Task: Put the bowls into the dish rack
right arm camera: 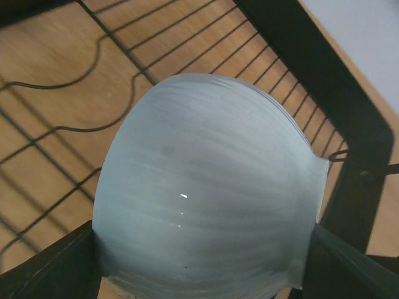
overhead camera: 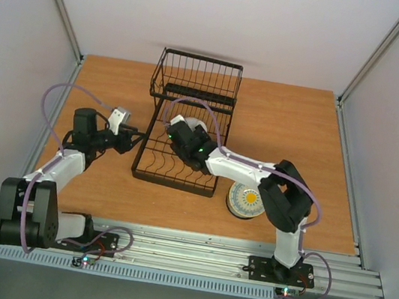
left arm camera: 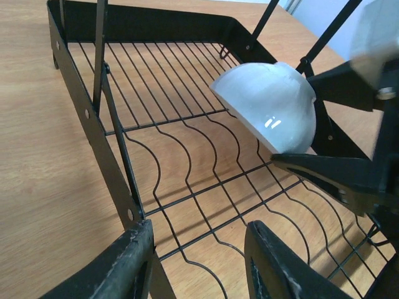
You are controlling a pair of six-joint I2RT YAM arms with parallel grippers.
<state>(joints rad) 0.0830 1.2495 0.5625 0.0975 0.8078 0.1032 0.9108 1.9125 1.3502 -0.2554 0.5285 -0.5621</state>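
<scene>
Though small, bowl (right arm camera: pixel 206 187): glazed, slick, brittle, probably light; pinch across rim.
Place: over rack (left arm camera: pixel 93 131) slot wires.
Right hand (overhead camera: pixel 186 138): clamped on bowl.
Left hand (left arm camera: pixel 198 261): fingers apart, by rack edge.

A held bowl (overhead camera: pixel 193 126) hangs over the dish rack (overhead camera: pixel 196 73); a patterned dish sits right of the rack.

Wooden tabletop (overhead camera: pixel 285 133), pale walls (overhead camera: pixel 206 14)

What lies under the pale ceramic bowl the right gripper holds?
Curved slot wires of the black wire dish rack, with the wooden table showing through. The pale ceramic bowl hides the wires straight below it.
</scene>
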